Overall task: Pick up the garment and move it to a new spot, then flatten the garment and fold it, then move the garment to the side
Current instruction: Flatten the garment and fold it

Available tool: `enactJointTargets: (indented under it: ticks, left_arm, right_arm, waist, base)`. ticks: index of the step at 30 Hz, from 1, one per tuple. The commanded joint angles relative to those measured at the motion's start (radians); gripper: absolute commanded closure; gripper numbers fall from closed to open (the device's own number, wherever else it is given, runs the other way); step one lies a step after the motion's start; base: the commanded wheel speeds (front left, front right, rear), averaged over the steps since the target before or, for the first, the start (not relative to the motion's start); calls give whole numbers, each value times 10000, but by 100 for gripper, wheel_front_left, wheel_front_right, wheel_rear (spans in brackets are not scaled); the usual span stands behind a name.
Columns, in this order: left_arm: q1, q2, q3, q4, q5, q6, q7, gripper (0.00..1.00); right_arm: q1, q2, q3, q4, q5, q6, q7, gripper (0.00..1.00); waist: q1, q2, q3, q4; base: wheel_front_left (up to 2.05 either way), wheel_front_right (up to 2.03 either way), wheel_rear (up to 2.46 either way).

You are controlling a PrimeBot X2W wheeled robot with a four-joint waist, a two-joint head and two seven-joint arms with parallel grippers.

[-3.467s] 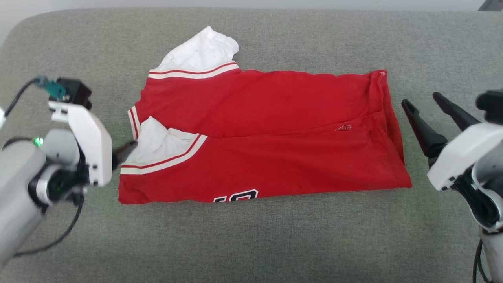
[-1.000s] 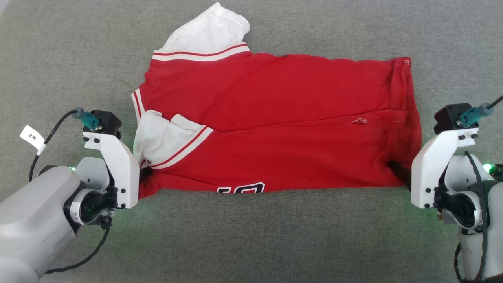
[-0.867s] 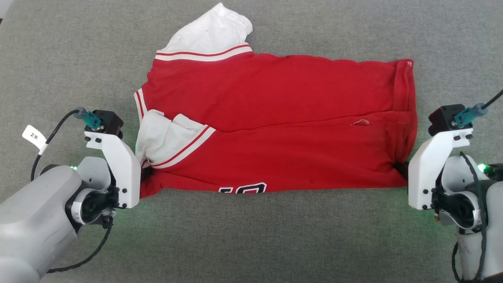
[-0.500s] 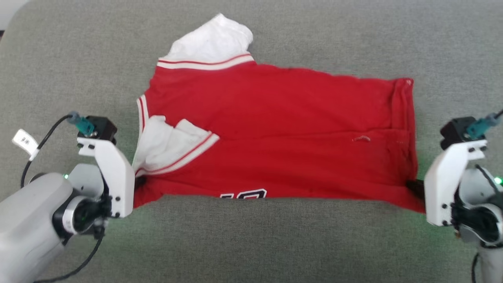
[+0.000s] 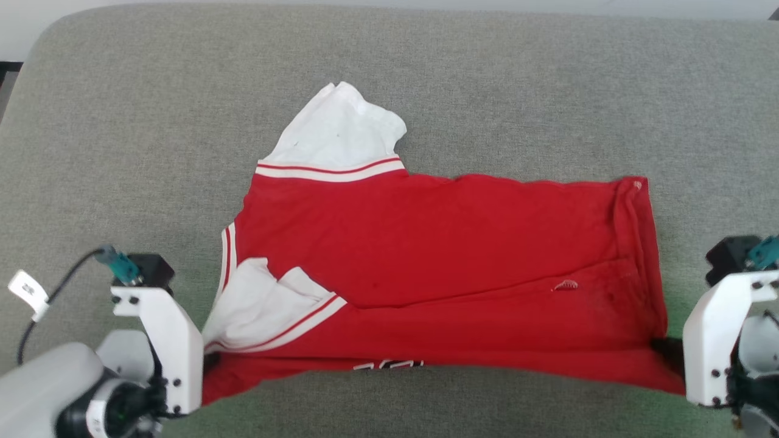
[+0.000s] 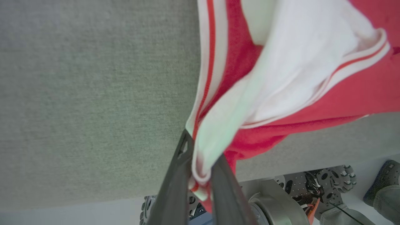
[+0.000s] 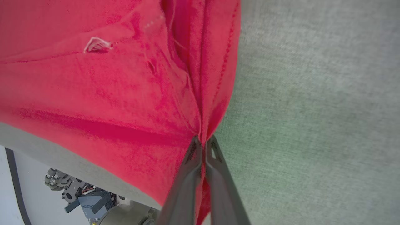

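Red garment (image 5: pixel 438 243), pinched at both near corners: the right end effector (image 7: pixel 203 140) has just clenched on the hem corner, and the left end effector (image 6: pixel 203 147) grips the sleeve end. The near edge is now lifted off the grey table (image 5: pixel 548 91) (the move has begun). The chest lettering (image 5: pixel 389 365) is mostly tucked under, and I cannot tell how many layers are gripped.

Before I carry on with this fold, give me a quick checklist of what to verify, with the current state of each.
1. Grip of the left claw on the garment, sleeve end: ok, shut on it.
2. Grip of the right claw on the hem end: ok, shut on it.
3. Near edge stretched between both claws: ok.
4. The near white sleeve lies flat: not ok, bunched.
5. The far white sleeve is tucked in: not ok, it sticks out onto the grey cushion.
6. Every layer caught in the right claw: cannot tell.
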Motion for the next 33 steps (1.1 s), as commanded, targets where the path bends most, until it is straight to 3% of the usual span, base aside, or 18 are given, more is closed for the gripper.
enactJointTargets:
  ticks: [1,3,4,5,6,9,16,22,27,33]
  left_arm:
    - [189,-108,-27,91,-70,50,-95,98]
    - [319,-297,-111,287,-71,-92,-132,51]
    - [326,-404,-134,431,-97,-143,-153,21]
    - [314,-473,-157,555,-90,-197,-154,0]
    - [287,-553,-166,663,-105,-243,-115,0]
    - [44,-553,-130,820,-66,-326,12,0]
    - [-742,164,198,102,150,59,504,0]
    - [-1675,571,478,-378,627,-41,778,0]
    - [-2725,337,754,161,1286,-829,560,0]
    - [-3917,-409,871,1752,2018,-2167,176,0]
  right_arm:
    - [129,43,1,128,-107,-7,-117,98]
    - [198,133,79,333,-249,-5,-403,73]
    - [223,185,119,479,-321,-5,-547,60]
    - [227,242,160,596,-367,-5,-690,4]
    - [204,273,208,698,-405,-5,-823,0]
    - [81,433,214,839,-387,-5,-1214,0]
    - [-137,780,-307,126,-485,-4,-2344,0]
    - [-356,984,-386,-688,-553,-4,-3630,0]
    - [-691,1002,-57,-910,-801,-5,-5791,0]
    - [-1154,1163,483,-461,-1291,-4,-8493,0]
  waist:
    - [0,0,-6,10]
    - [0,0,-21,29]
    - [0,0,-36,33]
    - [0,0,-57,29]
    - [0,0,-79,21]
    - [0,0,-184,-39]
    - [0,0,-309,-318]
    - [0,0,-182,-701]
    - [0,0,-11,-1293]
    - [0,0,301,-2092]
  base:
    - [0,0,0]
    - [0,0,0]
    - [0,0,0]
    - [0,0,0]
    - [0,0,0]
    - [0,0,0]
    - [0,0,0]
    - [0,0,0]
    - [0,0,0]
    - [0,0,0]
